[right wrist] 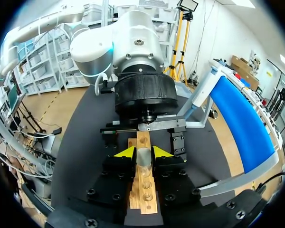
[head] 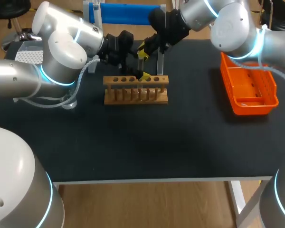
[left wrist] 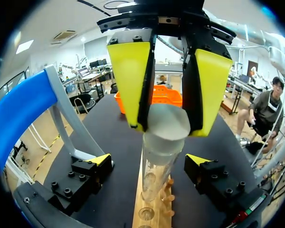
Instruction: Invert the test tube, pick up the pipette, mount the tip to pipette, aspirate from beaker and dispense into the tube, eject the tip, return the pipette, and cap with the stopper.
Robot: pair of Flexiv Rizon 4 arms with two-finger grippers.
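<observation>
The right gripper [right wrist: 142, 152] is pinched on the pale grey stopper [left wrist: 167, 124]. Its two broad yellow fingers [left wrist: 129, 80] press against the stopper from opposite sides. The stopper sits in the mouth of the clear tube [left wrist: 156, 167], directly under the gripper and between its tips.

The tube stands upright beneath the stopper, and its lower end runs down to the wooden rack [head: 135, 95]. How deep it sits there cannot be told.

The left gripper [left wrist: 149, 160] is lower down, level with the tube's body. Its fingers are spread wide, one yellow tip on each side of the tube and both clearly apart from the glass. The tube therefore stands in the gap between them, untouched by them.

In the head view the two grippers meet over the rack, a little right of its middle. The left arm comes in from the left and the right arm from the far right corner. The rack's row of holes runs along its top bar, past the tube on both sides.

The rack stands on the black table [head: 133, 142], toward its far side. An orange basket [head: 249, 90] lies well apart from it, near the right edge. A blue-topped stand [head: 123, 12] stands behind the rack at the far edge.
</observation>
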